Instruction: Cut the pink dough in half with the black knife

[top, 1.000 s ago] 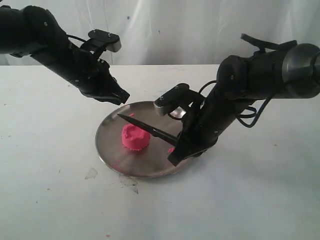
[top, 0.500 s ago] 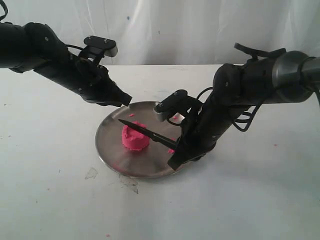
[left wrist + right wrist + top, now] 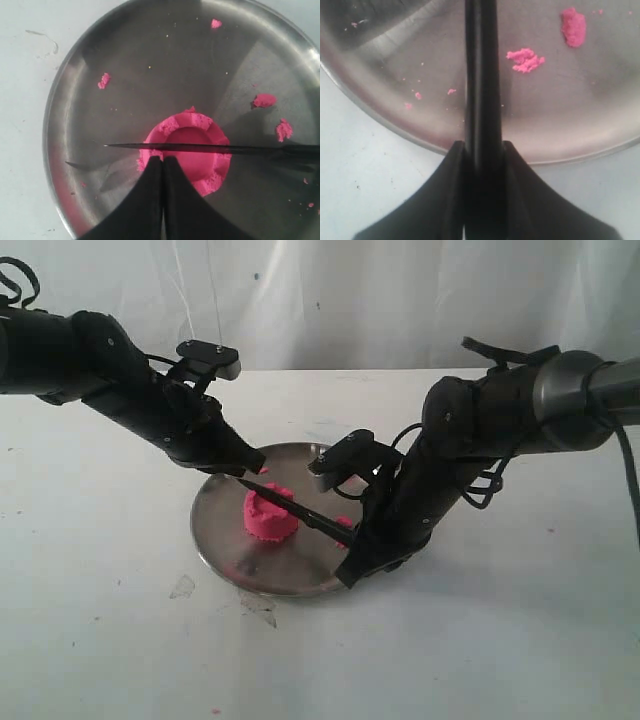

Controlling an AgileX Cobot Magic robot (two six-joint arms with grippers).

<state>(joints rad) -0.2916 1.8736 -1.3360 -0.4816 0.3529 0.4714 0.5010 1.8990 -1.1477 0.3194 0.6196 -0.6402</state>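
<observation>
You are at the cutting step. The right claw (image 3: 482,150) is clenched on the handle of the knife (image 3: 300,506). The blade lies across the middle of the dough (image 3: 270,517). The dough is not yet cut: it sits as one whole mound just left of centre on the plate (image 3: 222,545), in the middle of the frame. I cannot tell whether the edge has bitten in or only rests on top.

The left claw (image 3: 163,161) is pinched closed on nothing. It hangs near the mound, over the plate's upper-left rim and close to the knife tip.

Next, I judge, you need a straight press down until the blade meets the steel, kept centred so the halves come out even. Mind the plate, which may slide or tip on the table (image 3: 120,630) if you push near its rim. You have little room at the upper left, where the knife tip and left claw nearly meet. The lower left of the plate is bare but for small crumbs (image 3: 264,100).
</observation>
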